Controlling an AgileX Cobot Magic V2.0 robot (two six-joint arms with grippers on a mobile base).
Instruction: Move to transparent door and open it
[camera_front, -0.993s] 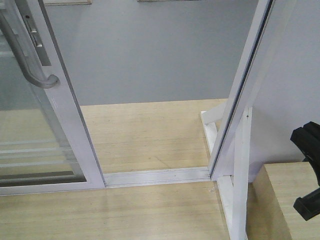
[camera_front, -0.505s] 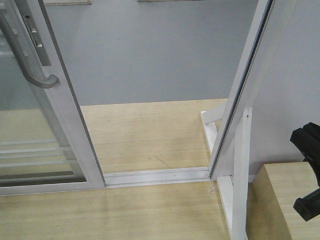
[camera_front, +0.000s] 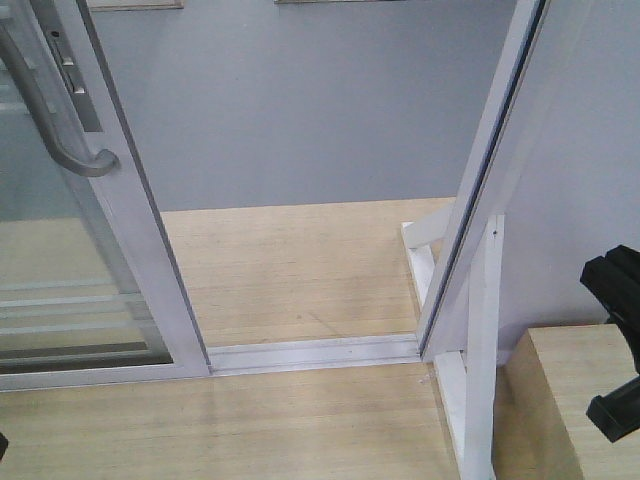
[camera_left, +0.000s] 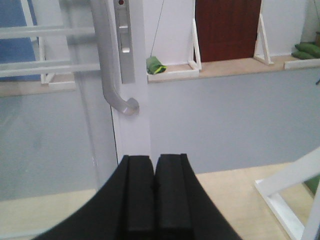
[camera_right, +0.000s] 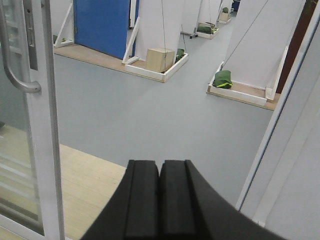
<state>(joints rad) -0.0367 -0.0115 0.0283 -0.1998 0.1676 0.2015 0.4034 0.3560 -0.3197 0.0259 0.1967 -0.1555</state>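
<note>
The transparent door (camera_front: 70, 250) fills the front view's left side, from 9 to 11 o'clock. It is a glass panel in a white frame, standing on a floor track (camera_front: 310, 352), with an open gap to its right. Its top and left edge are cut off by the picture. A curved grey handle (camera_front: 55, 120) sits at 10 o'clock; only its lower bend shows, and its upper end runs out of view. Thin white horizontal bars (camera_front: 60, 300) cross the glass low down.

At 2 o'clock a second white-framed panel (camera_front: 480, 190) leans across the view, with a white post (camera_front: 482, 340) in front of it. A black part at 4 o'clock is cut off by the right edge and hard to identify.

In the left wrist view, the left gripper (camera_left: 153, 192) sits at 6 o'clock with its jaws pressed together, holding nothing. It is below the handle (camera_left: 107, 60) and apart from it, though the depth between them cannot be judged.

In the right wrist view, the right gripper (camera_right: 159, 200) is also at 6 o'clock, jaws pressed together and empty. The door frame (camera_right: 47, 120) stands at 9 o'clock, well apart.
</note>
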